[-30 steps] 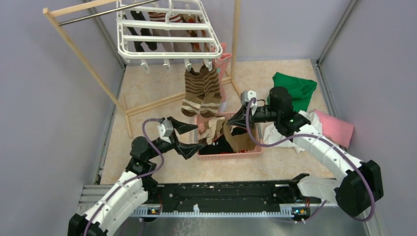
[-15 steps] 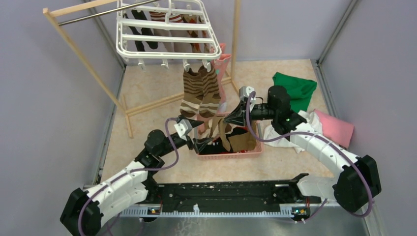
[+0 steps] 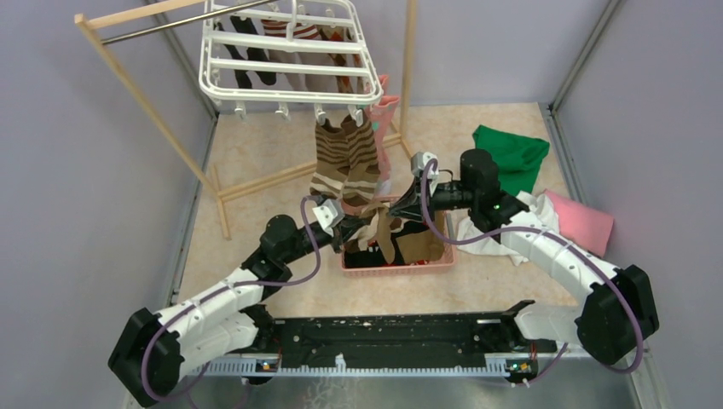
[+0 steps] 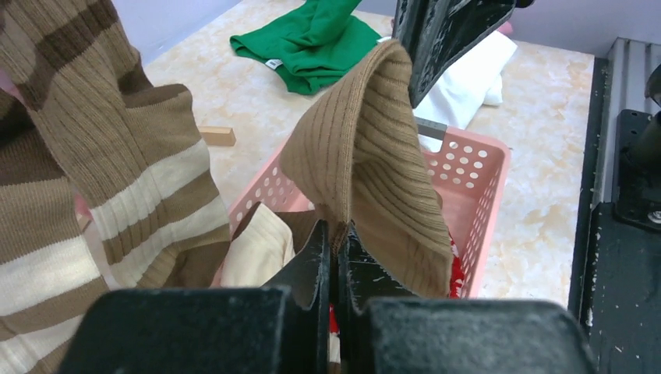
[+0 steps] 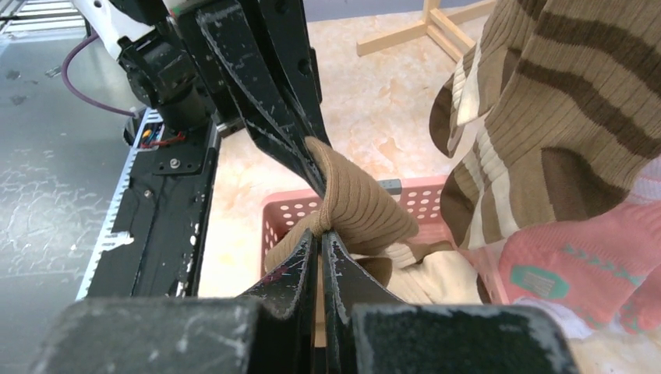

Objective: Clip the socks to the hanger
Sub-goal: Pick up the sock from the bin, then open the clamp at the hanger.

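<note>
Left pincer [image 4: 337, 231] and right pincer [image 5: 319, 234] are clamped on one brown sock [image 4: 374, 156]; gripped by thin edges, it could be dropped if tugged.

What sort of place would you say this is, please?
Probably a robotics lab cell staged as a laundry corner: plain grey walls enclose a wooden rack, a white clip hanger with striped socks, and a pink basket.
</note>
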Robot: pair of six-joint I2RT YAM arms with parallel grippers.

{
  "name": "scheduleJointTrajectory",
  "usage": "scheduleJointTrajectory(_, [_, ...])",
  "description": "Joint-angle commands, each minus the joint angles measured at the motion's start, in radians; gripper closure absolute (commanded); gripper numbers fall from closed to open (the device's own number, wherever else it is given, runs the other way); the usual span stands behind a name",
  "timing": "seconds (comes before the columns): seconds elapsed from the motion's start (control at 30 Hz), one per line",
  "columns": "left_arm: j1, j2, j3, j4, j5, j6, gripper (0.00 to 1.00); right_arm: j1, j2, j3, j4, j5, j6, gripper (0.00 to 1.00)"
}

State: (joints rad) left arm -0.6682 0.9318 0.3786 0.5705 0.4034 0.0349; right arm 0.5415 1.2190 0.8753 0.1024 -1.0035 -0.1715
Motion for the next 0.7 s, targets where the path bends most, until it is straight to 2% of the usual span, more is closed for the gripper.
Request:
scheduleJointTrajectory(0.0, [-0.004,-0.077,0.060,-0.085,0.042,0.066,1.00,0.014,-0.009,0.048,-0.096,0.001,-0.097,1.00])
scheduleJointTrajectory(0.07, [-0.004,-0.124,0.098,-0.241,0.061,0.104,1.00,0.013,-0.022,0.056,-0.194,0.012,-0.176,0.97])
scheduleJointTrajectory(0.17, [-0.004,-0.157,0.216,-0.528,0.134,0.187,1.00,0.011,-0.038,0.081,-0.325,0.044,-0.302,0.77])
scheduleJointTrajectory(0.27, [-0.003,-0.098,0.382,-0.829,0.215,0.240,1.00,0.009,-0.044,0.121,-0.400,0.065,-0.383,0.56])
scheduleJointTrajectory(0.37, [-0.002,0.019,0.547,-1.044,0.327,0.264,1.00,0.009,-0.038,0.167,-0.410,0.013,-0.421,0.42])
scheduleJointTrajectory(0.5, [-0.002,0.183,0.727,-1.249,0.374,0.250,1.00,0.028,-0.034,0.211,-0.357,-0.122,-0.392,0.34])
scheduleJointTrajectory(0.57, [-0.002,0.252,0.814,-1.332,0.353,0.239,1.00,0.066,-0.041,0.212,-0.298,-0.110,-0.313,0.33])
scheduleJointTrajectory(0.67, [-0.002,0.333,0.923,-1.427,0.332,0.221,1.00,0.134,-0.068,0.184,-0.233,-0.013,-0.181,0.32])
